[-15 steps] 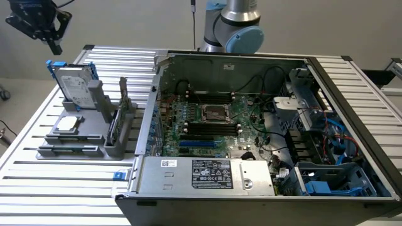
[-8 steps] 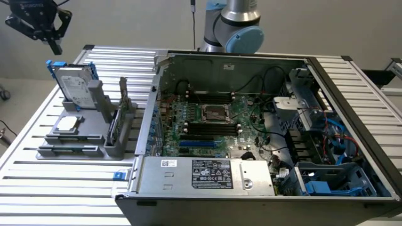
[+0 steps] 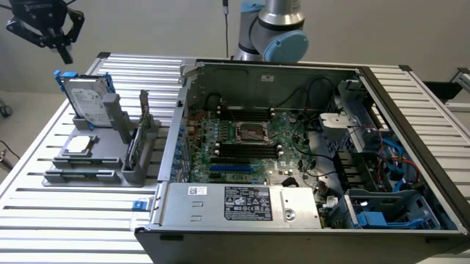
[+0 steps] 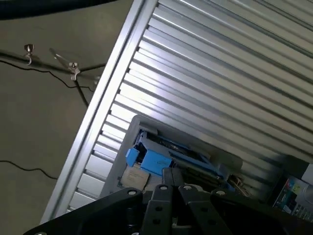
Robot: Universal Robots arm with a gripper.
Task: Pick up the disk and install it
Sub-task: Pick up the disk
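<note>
Exterior view: flat silver blue-framed disk (image 3: 87, 104) leans in blocky grey holder (image 3: 88, 179).

disk (image 3: 87, 102) upright in rack (image 3: 96, 177) on table (image 3: 66, 220), computer case (image 3: 272, 80) beside rack

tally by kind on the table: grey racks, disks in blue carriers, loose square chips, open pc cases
grey plastic rack: 1
silver-grey metal hard disk in blue carrier: 1
small silver square chip: 1
open grey metal computer case: 1
total: 4

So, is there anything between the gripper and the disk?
Nothing visible stands between them. The gripper hangs in open air above the disk, which stands upright in the grey holder with its top edge uncovered.
</note>
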